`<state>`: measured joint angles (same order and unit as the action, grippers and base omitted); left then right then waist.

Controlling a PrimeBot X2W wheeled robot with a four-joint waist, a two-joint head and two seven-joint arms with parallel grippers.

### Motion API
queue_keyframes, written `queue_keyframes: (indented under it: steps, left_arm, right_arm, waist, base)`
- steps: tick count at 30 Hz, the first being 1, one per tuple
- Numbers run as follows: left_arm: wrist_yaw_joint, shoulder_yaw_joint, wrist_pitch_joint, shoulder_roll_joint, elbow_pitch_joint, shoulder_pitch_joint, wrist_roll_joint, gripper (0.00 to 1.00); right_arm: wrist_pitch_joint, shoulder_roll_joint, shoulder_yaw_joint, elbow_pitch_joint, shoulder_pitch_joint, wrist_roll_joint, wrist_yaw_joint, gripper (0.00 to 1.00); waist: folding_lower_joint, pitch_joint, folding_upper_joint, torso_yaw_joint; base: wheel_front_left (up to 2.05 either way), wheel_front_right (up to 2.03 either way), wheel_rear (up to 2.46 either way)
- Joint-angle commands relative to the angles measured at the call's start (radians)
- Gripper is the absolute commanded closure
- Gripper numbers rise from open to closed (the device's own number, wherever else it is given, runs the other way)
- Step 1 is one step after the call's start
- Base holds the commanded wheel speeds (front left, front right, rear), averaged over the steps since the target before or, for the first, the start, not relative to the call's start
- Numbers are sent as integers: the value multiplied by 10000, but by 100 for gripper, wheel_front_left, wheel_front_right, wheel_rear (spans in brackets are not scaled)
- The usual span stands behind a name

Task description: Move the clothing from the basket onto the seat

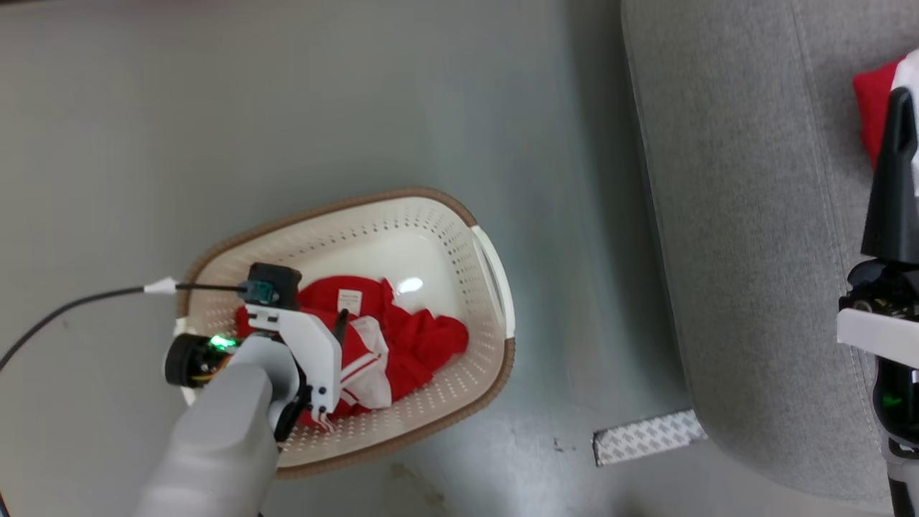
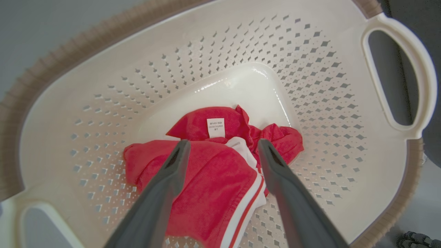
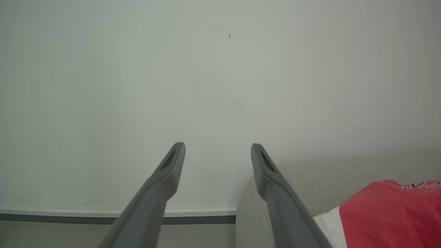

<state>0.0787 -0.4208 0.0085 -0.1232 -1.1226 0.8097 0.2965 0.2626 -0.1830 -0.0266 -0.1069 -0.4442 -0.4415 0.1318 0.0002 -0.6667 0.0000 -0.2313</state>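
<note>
The cream basket [image 1: 431, 197] with its brown rim stands on the floor left of the grey seat [image 1: 739, 215]. Red clothing [image 1: 416, 337] with white stripes lies bunched on the basket's bottom. My left gripper [image 1: 337, 327] reaches down into the basket [image 2: 241, 44], open. Its fingers [image 2: 165, 186] are spread over the clothing [image 2: 213, 179], and I cannot tell whether they touch it. Another red and white garment [image 1: 872, 100] lies on the seat at the far right. My right gripper [image 1: 901, 108] hangs by it, open and empty [image 3: 217, 146], with that garment [image 3: 389, 213] and the seat [image 3: 310, 179] at its lower right.
Grey floor surrounds the basket. A patterned strip of tape [image 1: 646, 436] lies by the seat's near corner. A black cable [image 1: 72, 305] runs from the left wrist toward the left edge. The right wrist view faces a pale wall with a dark baseboard [image 3: 103, 217].
</note>
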Motion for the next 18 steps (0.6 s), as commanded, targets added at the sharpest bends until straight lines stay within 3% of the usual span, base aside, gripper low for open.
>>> queue_keyframes:
  steps: [1,7,18]
  left_arm:
    - [-2,-98,41,-131,-294,337,-240,0]
    - [78,-841,767,-335,-1194,1154,-862,0]
    - [219,-1739,2267,-844,-1594,1680,-1519,0]
  right_arm:
    - [30,112,89,-160,-163,-120,-22,0]
    - [30,403,68,-484,-434,-155,-22,0]
    - [30,725,-106,-695,-870,-201,-22,0]
  waist:
    - [-2,-649,0,-390]
    - [-2,-1577,0,-801]
    - [-2,-2656,0,-1384]
  base:
    - [0,0,0]
    - [0,0,0]
    - [0,0,0]
